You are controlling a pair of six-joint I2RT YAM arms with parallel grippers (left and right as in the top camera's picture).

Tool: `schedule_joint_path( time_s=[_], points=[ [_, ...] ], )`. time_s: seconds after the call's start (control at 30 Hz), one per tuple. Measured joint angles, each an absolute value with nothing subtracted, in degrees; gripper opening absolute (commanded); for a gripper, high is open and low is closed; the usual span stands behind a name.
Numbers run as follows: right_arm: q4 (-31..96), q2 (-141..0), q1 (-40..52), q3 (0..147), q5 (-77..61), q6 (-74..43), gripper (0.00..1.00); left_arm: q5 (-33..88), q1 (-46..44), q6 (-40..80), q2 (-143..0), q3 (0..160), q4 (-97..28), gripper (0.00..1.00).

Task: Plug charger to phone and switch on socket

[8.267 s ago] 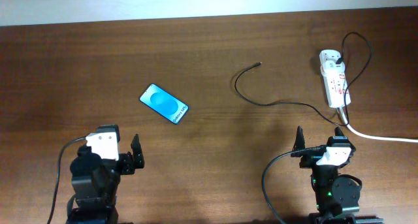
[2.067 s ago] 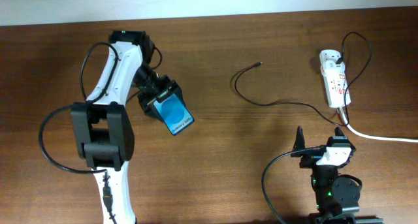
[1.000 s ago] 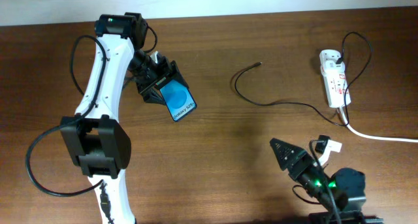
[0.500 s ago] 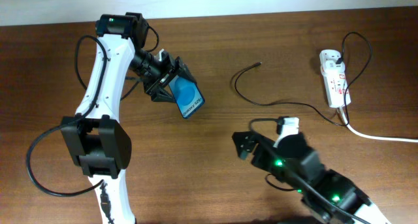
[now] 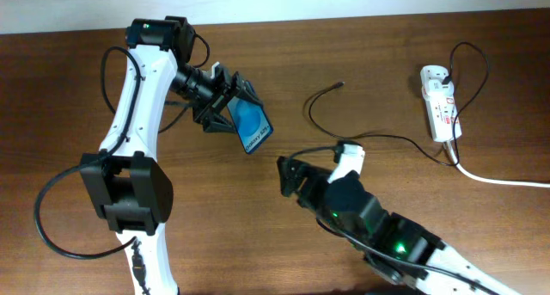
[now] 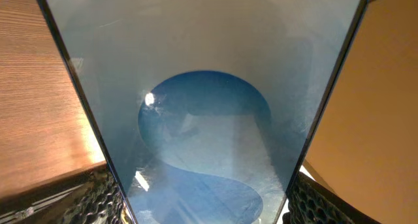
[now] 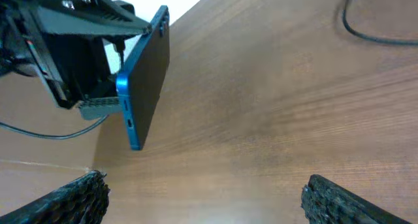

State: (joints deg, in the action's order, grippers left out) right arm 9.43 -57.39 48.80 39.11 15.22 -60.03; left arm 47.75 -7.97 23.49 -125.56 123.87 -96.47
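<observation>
The phone is pinched by the left gripper and appears to be held off the table, tilted, with its blue screen turned upward. In the left wrist view the phone fills almost the whole frame. The left gripper is seen only as two dark fingers pressed against the phone's long edges at 7 and 5 o'clock.

From the right wrist camera the phone is seen nearly edge-on at 10 o'clock, clamped in the left gripper, with its free short end hanging lowest.

The right gripper is found at 5 o'clock from the phone, near it but not touching. Its jaws are spread wide, and nothing is held between them. This is confirmed in its own view, where the right gripper shows only bare wood between its fingers.

The charger is left lying on the table at 2 o'clock from the phone, well apart from it. Its plug tip lies free at the far end of a curl, and the cable is run toward 3 o'clock, to the socket. A short stretch of the charger is caught at 1 o'clock in the right wrist view.

The socket is set near the table's 3 o'clock edge, and a thick white cord is led from it toward 4 o'clock. The state of its switches cannot be told.
</observation>
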Motion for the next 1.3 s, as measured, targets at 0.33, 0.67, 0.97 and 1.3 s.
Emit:
schedule_joint_path(
  time_s=[0.33, 0.67, 0.97, 1.3],
  points=[
    [-15.1, -71.1, 48.8, 39.2, 14.0, -53.3, 1.0, 48.8, -8.1, 23.3, -125.6, 123.9, -96.5, 0.5],
    [-18.1, -88.4, 48.7, 52.9, 14.1, -48.5, 0.84, 47.3, -8.7, 23.3, -125.6, 123.9, -96.6, 0.51],
    [-16.3, -89.1, 47.3, 53.4, 14.3, -47.5, 0.42, 46.6, -8.9, 23.3, -125.6, 123.9, -96.6, 0.51],
    [-15.0, -89.3, 46.5, 53.3, 15.0, -49.7, 0.11, 47.2, -8.4, 22.6, -125.2, 124.1, -96.4, 0.56]
  ],
)
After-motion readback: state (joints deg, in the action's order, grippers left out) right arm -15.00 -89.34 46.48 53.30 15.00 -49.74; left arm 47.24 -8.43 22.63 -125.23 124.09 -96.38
